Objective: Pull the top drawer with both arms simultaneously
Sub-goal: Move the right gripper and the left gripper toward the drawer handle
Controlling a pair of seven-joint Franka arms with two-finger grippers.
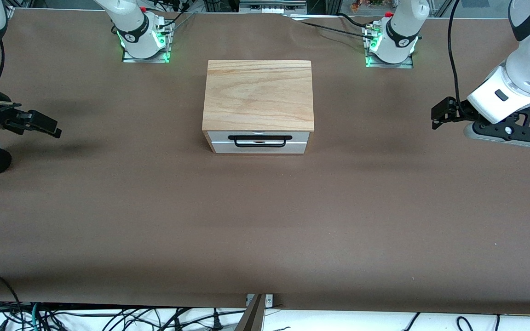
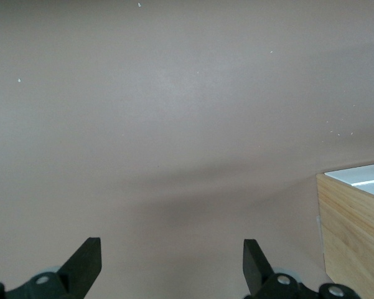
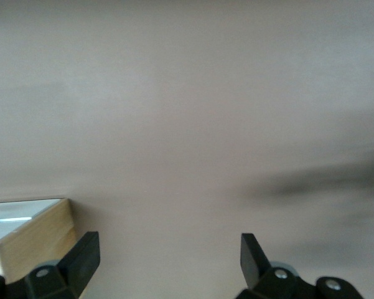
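The top drawer [image 1: 219,135] is shut in a wooden box in the middle of the table. Its white front faces the front camera, with a thin black wire handle [image 1: 259,137] across it. My left gripper [image 1: 436,118] hangs open and empty over the bare table toward the left arm's end, well clear of the box. My right gripper [image 1: 53,128] hangs open and empty toward the right arm's end, also well clear. In the left wrist view my left gripper [image 2: 171,249] is open over the cloth, with a corner of the box [image 2: 355,224] at the edge. In the right wrist view my right gripper [image 3: 169,246] is open, with a box corner [image 3: 34,240] beside it.
The box has a light oak top slab [image 1: 259,94]. A brown cloth [image 1: 265,220] covers the whole table. The two green-lit arm bases [image 1: 143,43] [image 1: 391,46] stand along the edge farthest from the front camera. Cables lie below the table's near edge.
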